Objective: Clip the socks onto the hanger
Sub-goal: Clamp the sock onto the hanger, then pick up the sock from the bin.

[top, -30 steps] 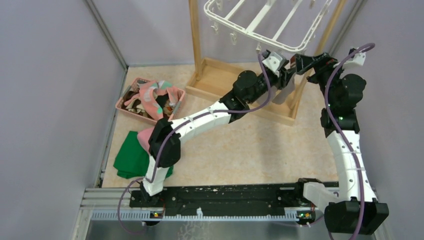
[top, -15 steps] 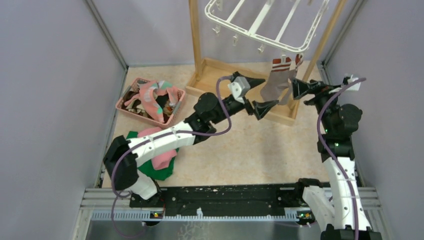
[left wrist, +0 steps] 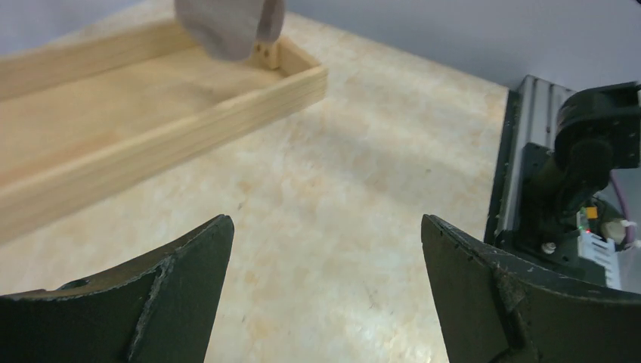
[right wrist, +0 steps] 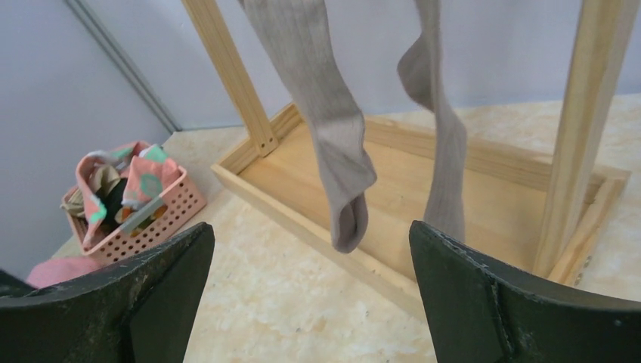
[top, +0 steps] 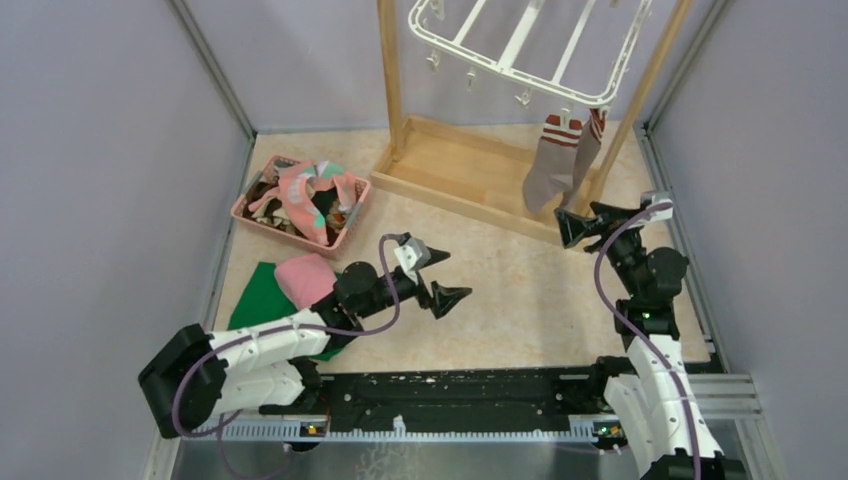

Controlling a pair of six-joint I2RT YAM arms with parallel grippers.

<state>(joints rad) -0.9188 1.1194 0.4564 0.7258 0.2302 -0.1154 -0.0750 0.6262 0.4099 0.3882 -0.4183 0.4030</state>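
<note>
1. Grey socks (top: 550, 165) hang clipped at the near-right corner of the hanger (top: 500, 64).
2. Left hand (top: 447, 275) and right hand (top: 572, 224) gape wide, both empty.
3. Next, probably: draw both arms back to rest.

Ribbed cloth socks (right wrist: 325, 113), matt wooden stand (right wrist: 588, 113)

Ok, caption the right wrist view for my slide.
Open right gripper faces two grey socks hanging inside the wooden stand.
</note>
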